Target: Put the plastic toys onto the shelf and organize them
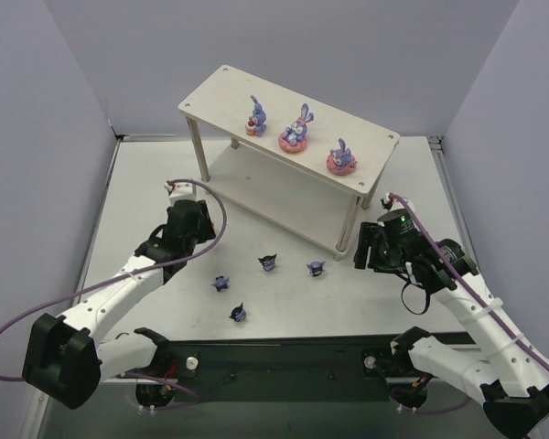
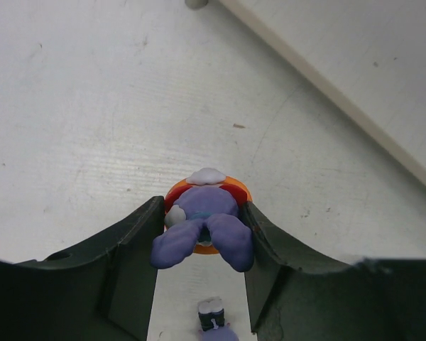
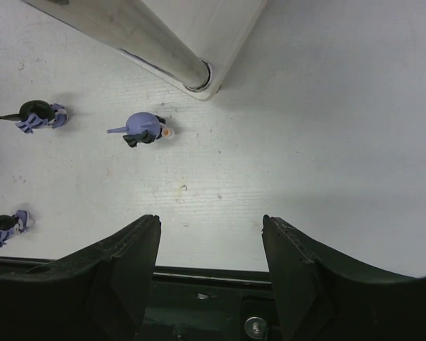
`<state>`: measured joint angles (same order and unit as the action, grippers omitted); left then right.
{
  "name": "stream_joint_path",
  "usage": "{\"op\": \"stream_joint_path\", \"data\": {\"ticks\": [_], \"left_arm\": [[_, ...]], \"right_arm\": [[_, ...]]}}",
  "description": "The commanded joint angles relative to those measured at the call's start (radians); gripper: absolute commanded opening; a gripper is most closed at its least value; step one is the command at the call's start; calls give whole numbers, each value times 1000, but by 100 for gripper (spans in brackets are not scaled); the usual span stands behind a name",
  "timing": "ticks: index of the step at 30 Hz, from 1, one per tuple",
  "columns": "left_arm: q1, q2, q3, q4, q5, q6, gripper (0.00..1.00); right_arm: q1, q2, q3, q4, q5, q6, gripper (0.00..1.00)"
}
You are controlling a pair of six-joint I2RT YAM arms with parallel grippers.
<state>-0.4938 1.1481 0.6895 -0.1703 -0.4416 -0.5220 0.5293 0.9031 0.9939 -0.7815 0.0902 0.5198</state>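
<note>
Left gripper point(image 2: 203, 207) clamped on a purple rabbit point(image 2: 207, 201) by its orange base, toward the table's point(image 1: 146, 183) left edge near the shelf point(image 1: 220, 96). Right gripper point(image 3: 209, 224) gapes empty. Best lifted upright, clear of the top board's edge, beside the 3 rabbits point(image 1: 295, 133) there.

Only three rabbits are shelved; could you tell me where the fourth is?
Left wrist view: the fourth rabbit sits between the fingers of the left gripper, near the shelf.
</note>
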Motion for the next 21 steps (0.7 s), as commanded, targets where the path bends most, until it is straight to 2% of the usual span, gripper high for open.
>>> {"op": "stream_joint_path", "data": {"ticks": [1,5,9,11,12,21], "left_arm": [[55,-39,203,-44,187,184,0],[75,-21,422,-193,222,260,0],[109,-2,588,-264,253,309,0],[142,21,659,-287,314,332,0],[152,33,742,-296,346,371,0],[207,326,1332,-572,504,566,0]], "right_arm": [[-11,-9,58,-32,10,-7,60],[-12,-21,68,-32,-3,-15,60],[-12,-27,71,-33,5,-7,60],[-14,-27,74,-33,42,-3,60],[-14,-23,77,-32,51,6,60],[-20,33,149,-70,56,40,60]]}}
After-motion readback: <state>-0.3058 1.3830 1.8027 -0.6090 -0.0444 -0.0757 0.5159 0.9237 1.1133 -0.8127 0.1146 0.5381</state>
